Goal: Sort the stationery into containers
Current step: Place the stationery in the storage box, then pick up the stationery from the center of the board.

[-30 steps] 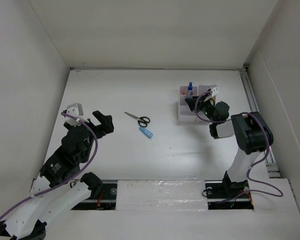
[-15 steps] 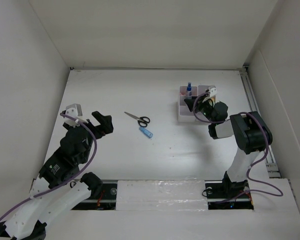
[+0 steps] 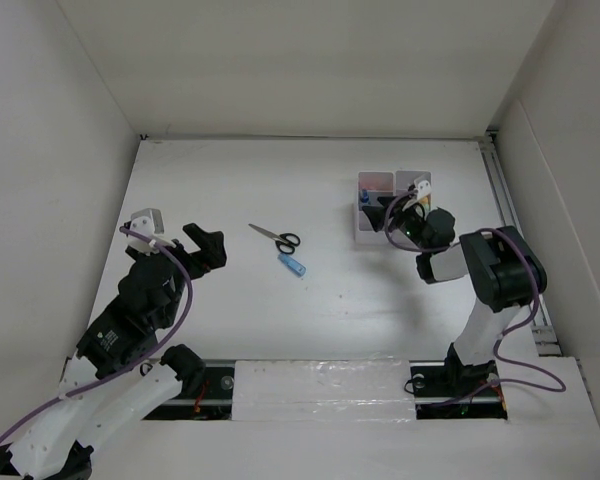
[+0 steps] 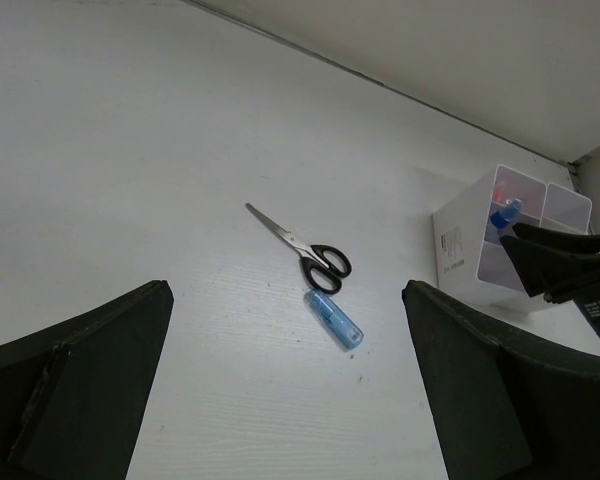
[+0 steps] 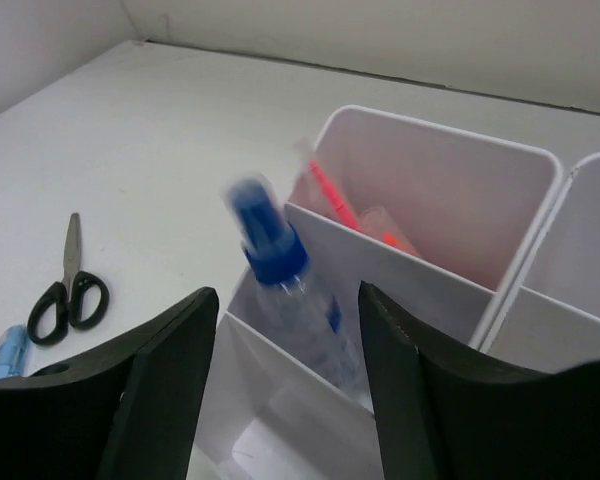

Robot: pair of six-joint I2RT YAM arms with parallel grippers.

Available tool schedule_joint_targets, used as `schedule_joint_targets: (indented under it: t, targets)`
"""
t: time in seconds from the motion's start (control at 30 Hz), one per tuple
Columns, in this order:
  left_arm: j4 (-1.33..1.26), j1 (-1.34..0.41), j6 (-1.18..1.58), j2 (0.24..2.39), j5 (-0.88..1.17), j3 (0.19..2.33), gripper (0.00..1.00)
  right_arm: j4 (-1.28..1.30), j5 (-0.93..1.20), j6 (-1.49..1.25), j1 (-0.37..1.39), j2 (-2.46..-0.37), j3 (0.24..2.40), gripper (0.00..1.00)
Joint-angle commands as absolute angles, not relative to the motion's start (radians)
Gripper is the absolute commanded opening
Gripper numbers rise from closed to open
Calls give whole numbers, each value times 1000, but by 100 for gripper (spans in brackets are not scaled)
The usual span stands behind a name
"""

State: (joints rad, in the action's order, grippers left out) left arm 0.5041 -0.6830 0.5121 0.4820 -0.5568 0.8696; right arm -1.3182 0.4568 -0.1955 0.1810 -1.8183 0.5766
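The white organiser (image 3: 378, 186) stands at the back right; it also shows in the right wrist view (image 5: 430, 260) and the left wrist view (image 4: 467, 250). A blue-capped bottle (image 5: 290, 280) leans, blurred, in a compartment on its left side, and its cap shows in the left wrist view (image 4: 504, 213). My right gripper (image 5: 285, 330) is open just above it, fingers apart from it, at the organiser's near side (image 3: 390, 214). Orange-red pens (image 5: 352, 207) lie in the far compartment. Black-handled scissors (image 3: 275, 238) and a short blue tube (image 3: 292, 264) lie mid-table. My left gripper (image 3: 206, 248) is open and empty, left of them.
White walls enclose the table on three sides. In the left wrist view the scissors (image 4: 306, 250) and the blue tube (image 4: 333, 319) lie ahead between my fingers. A rail (image 3: 510, 230) runs along the table's right edge.
The blue-capped bottle has sunk from upright above the organiser down into a compartment, and the right gripper has let go of it. The left arm has barely moved.
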Motion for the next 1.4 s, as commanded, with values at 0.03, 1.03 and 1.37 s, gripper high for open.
schedule_joint_targets:
  t: [0.03,1.03,1.37]
  targets:
    - [466,-681,499,466,-555,864,100,-1809,465,-199,186,-1775,549,67]
    - [549,-681,598,541,-707,885,100,-249,-264,224,709,-1158,957,100]
    - [617,-681,669,574,-790,904,100,32,-49,121,762,-1412,1152,94]
